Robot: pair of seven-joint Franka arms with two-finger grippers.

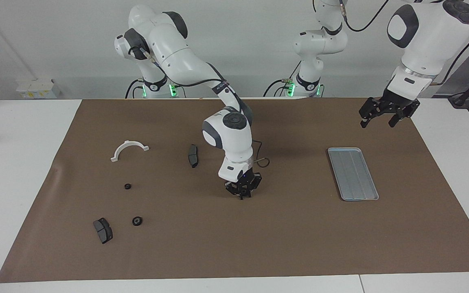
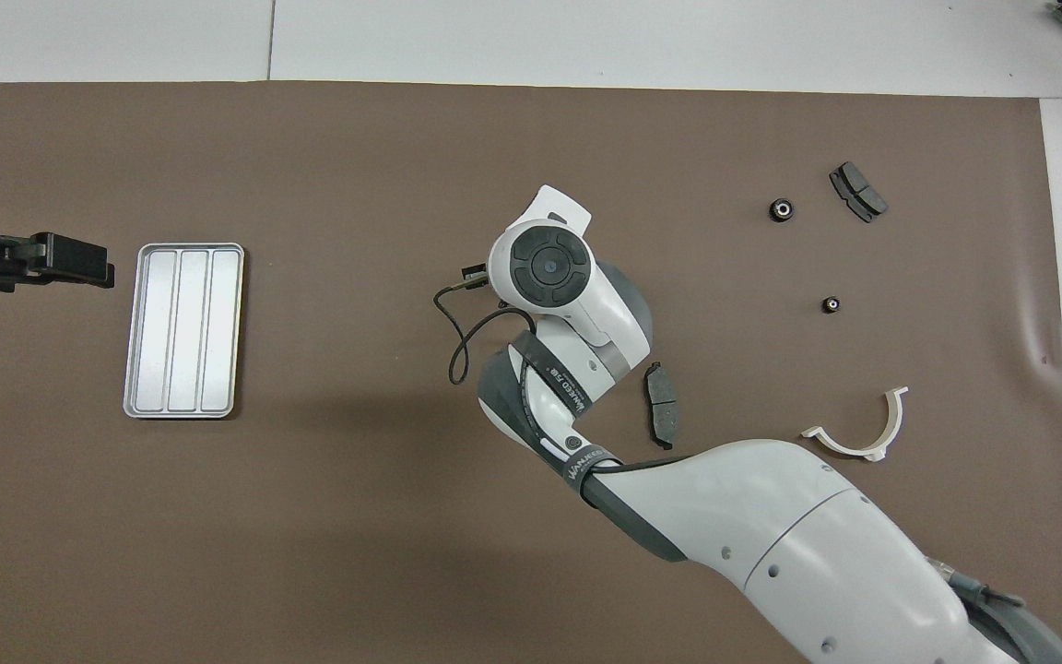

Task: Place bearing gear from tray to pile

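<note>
The only lettering is white print on the dark band (image 2: 577,456) around the right arm (image 2: 771,544), beside the brake pad (image 2: 661,403) in the overhead view, too small and slanted to make out for certain; nothing else carries readable text.

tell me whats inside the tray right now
The tray shows only its bare ridged floor in both views; no bearing gear or other part lies in it. Nothing covers it: the left gripper hangs open beside it, not over it.
</note>
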